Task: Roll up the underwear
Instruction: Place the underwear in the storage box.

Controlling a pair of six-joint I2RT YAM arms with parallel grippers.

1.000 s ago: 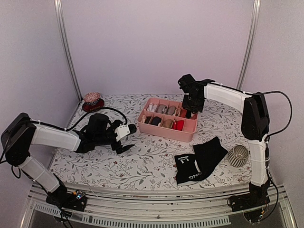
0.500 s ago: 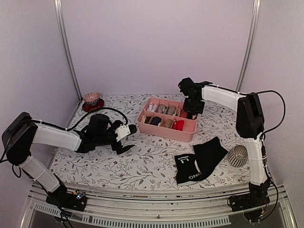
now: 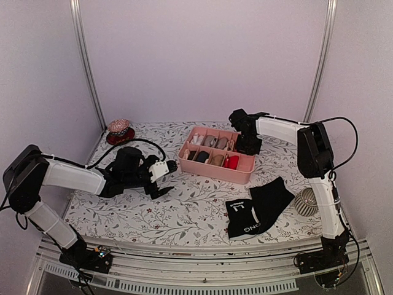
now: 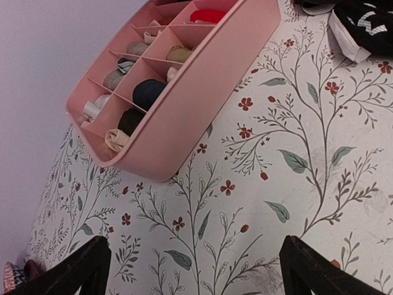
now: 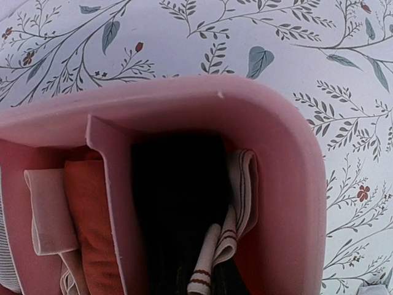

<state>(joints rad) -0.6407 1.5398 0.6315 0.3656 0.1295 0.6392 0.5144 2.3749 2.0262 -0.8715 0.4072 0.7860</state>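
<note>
One black underwear (image 3: 255, 212) with white letters on its black waistband lies flat on the table at the front right; it also shows in the left wrist view (image 4: 368, 18). The other black underwear (image 5: 178, 203), with a beige red-striped waistband (image 5: 242, 190), sits bunched in the back right corner compartment of the pink tray (image 5: 288, 160). My right gripper (image 3: 247, 146) reaches down into that corner, shut, with the fabric and band running up into its jaws. My left gripper (image 3: 170, 178) hovers open over bare cloth left of the tray, holding nothing.
The pink divided tray (image 3: 212, 170) holds several small rolled bundles, one red (image 3: 231, 161). A ridged metal cup (image 3: 307, 201) lies at the right edge. A red dish with a pink object (image 3: 119, 130) stands at the back left.
My right gripper has come down and slightly left into the tray's back right corner. The left arm has stayed put.
</note>
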